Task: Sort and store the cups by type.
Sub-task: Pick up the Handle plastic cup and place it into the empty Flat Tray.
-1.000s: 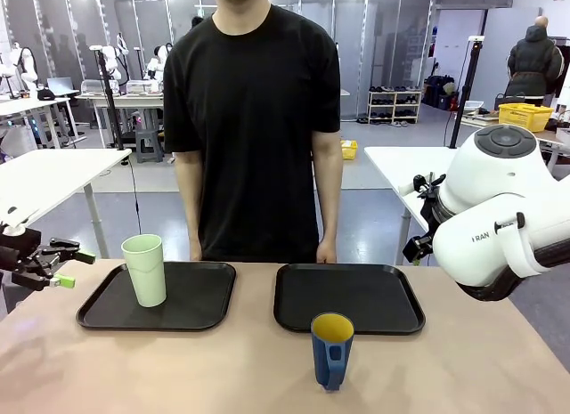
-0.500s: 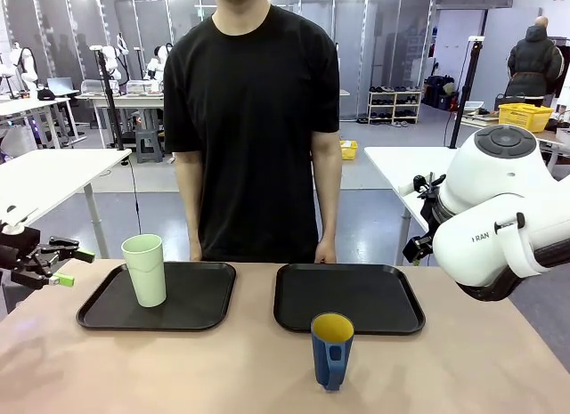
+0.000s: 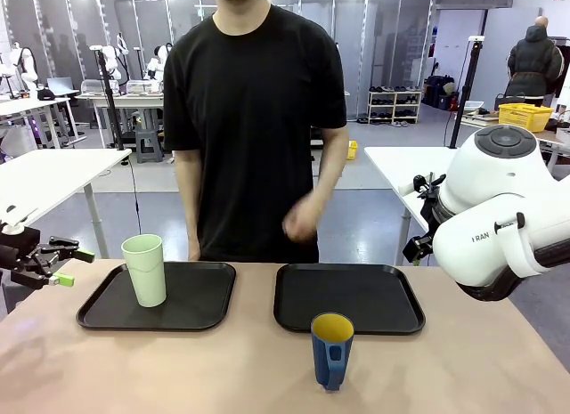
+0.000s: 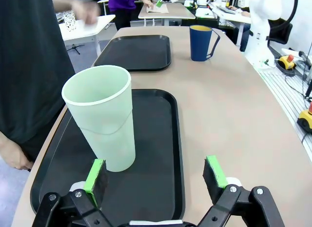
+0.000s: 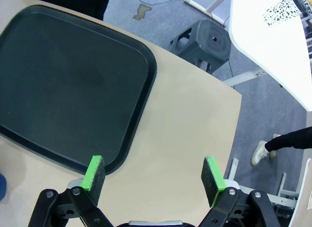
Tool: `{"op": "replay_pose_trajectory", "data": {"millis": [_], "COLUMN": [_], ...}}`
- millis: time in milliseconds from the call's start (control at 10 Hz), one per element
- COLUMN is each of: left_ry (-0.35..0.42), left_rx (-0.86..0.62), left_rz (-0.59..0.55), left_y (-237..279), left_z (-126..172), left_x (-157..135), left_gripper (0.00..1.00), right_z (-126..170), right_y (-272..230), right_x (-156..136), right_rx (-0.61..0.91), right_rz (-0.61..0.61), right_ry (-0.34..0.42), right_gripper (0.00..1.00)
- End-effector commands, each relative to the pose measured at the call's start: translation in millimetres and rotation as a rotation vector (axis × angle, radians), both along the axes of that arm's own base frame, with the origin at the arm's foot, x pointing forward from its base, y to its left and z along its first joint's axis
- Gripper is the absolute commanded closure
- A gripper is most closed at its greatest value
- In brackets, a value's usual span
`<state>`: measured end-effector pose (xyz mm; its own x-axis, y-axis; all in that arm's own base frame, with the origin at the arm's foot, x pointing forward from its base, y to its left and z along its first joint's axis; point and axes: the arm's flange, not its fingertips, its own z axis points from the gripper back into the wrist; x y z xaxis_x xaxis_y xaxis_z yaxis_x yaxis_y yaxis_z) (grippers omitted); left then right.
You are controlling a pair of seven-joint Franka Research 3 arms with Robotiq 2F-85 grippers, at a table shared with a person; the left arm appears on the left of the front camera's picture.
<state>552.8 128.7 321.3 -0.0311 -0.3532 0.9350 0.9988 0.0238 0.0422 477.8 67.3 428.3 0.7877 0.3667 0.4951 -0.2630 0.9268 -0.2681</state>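
Observation:
A tall pale green tumbler (image 3: 144, 270) stands upright near the middle of the left black tray (image 3: 191, 312). A dark blue mug (image 3: 331, 350) with a yellow inside sits on the bare table just in front of the right black tray (image 3: 374, 294). My left gripper (image 3: 73, 267) hovers open at the table's left edge, apart from the tumbler. In the left wrist view the tumbler (image 4: 102, 117) is just ahead of my open left gripper (image 4: 155, 172), and the mug (image 4: 201, 41) is far off. My right gripper (image 5: 154, 172) hangs open above the right tray's corner (image 5: 68, 85), holding nothing.
A person in a black shirt stands at the far side, one hand (image 3: 303, 223) lifted at waist height, the other low by the left tray. My bulky white right arm (image 3: 499, 214) fills the right side. A grey stool (image 5: 204, 39) stands on the floor beyond the table's edge.
The person's hand on the picture's right has risen from the table edge to waist height. Both arms, both cups and both trays stay where they were.

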Motion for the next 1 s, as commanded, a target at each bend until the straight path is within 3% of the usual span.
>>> {"op": "replay_pose_trajectory", "data": {"millis": [0,200,400,600,700,800,900], "left_ry": [-0.007,0.0,-0.016,-0.009,0.004,0.069,0.069], "left_rx": [-0.016,0.0,0.169,0.44,0.492,0.58,0.647], "left_rz": [-0.008,0.0,0.03,0.078,0.068,0.062,0.113], "left_y": [2,0,16,28,29,27,25], "left_z": [2,0,17,37,43,47,54], "left_x": [2,0,-45,-88,-103,-115,-123], "left_gripper": [0.0,0.0,0.0,0.0,0.0,0.0,0.0], "right_z": [-1,-1,-1,-1,-1,-1,-1], "right_y": [0,0,0,0,0,0,0], "right_x": [2,2,2,2,2,2,2], "right_rx": [-0.014,-0.014,-0.014,-0.014,-0.014,-0.014,-0.014], "right_rz": [0.005,0.005,0.005,0.005,0.005,0.005,0.005], "right_ry": [-0.002,-0.002,-0.002,-0.002,-0.002,-0.002,-0.002], "right_gripper": [0.0,0.0,0.0,0.0,0.0,0.0,0.0]}}
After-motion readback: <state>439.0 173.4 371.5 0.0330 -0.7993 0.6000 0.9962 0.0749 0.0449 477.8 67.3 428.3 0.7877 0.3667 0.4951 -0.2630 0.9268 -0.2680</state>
